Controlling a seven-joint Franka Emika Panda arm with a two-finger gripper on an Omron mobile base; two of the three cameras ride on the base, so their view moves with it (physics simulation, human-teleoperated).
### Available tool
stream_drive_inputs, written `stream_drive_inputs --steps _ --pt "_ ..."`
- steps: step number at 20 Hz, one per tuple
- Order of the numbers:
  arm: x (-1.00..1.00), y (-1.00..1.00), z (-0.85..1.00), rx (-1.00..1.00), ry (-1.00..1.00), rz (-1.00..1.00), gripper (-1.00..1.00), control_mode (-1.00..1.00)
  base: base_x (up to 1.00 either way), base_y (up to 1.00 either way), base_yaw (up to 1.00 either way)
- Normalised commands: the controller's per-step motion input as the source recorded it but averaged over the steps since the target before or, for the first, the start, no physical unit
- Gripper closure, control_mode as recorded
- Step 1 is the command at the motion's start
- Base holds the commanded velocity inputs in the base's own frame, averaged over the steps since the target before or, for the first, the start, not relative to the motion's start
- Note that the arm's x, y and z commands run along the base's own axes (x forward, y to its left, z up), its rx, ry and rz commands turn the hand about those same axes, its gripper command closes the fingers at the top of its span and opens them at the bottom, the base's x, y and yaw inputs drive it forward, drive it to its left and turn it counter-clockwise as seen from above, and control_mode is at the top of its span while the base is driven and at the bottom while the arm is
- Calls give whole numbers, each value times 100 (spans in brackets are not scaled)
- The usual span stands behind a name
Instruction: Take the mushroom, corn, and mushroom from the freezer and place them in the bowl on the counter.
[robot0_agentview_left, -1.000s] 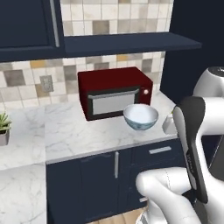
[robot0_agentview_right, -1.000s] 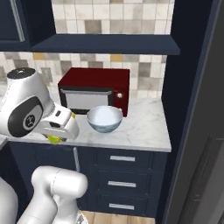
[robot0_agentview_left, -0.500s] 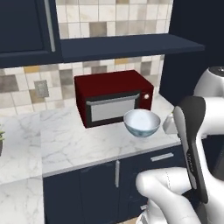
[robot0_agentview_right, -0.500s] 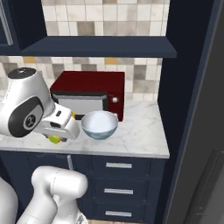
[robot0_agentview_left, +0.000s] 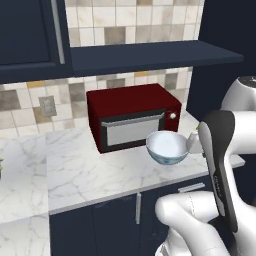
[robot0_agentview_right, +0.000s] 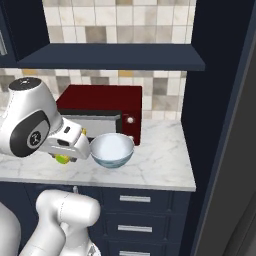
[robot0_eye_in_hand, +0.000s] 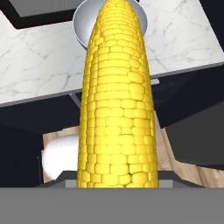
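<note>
Corn (robot0_eye_in_hand: 116, 100) clamped in the gripper (robot0_agentview_right: 64, 159), hovering in front of the counter, still short of the bowl (robot0_agentview_right: 112, 149); next, over the rim and release.

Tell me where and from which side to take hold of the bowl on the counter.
Grip the bowl by its rim, from straight above, one finger inside and one outside. It stands upright and open on the counter, and its glossy curved wall gives a poor side hold. Take the front or right part of the rim: the microwave stands close behind. The gripper holds the corn now.
</note>
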Motion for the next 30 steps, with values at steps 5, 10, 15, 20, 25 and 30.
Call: stream_drive_inputs --steps 5,10,15,20,25,30 --pt "0 0 0 0 0 0 100 100 0 0 0" --pt "13 0 -1 0 0 0 100 -100 0 0 0" --pt "53 4 -6 1 0 -10 100 -100 0 0 0" --pt "72 19 -8 8 1 -41 100 -100 0 0 0" --pt "68 48 -16 4 14 -52 100 -100 0 0 0" --pt "62 6 -20 3 16 -39 100 -100 0 0 0"
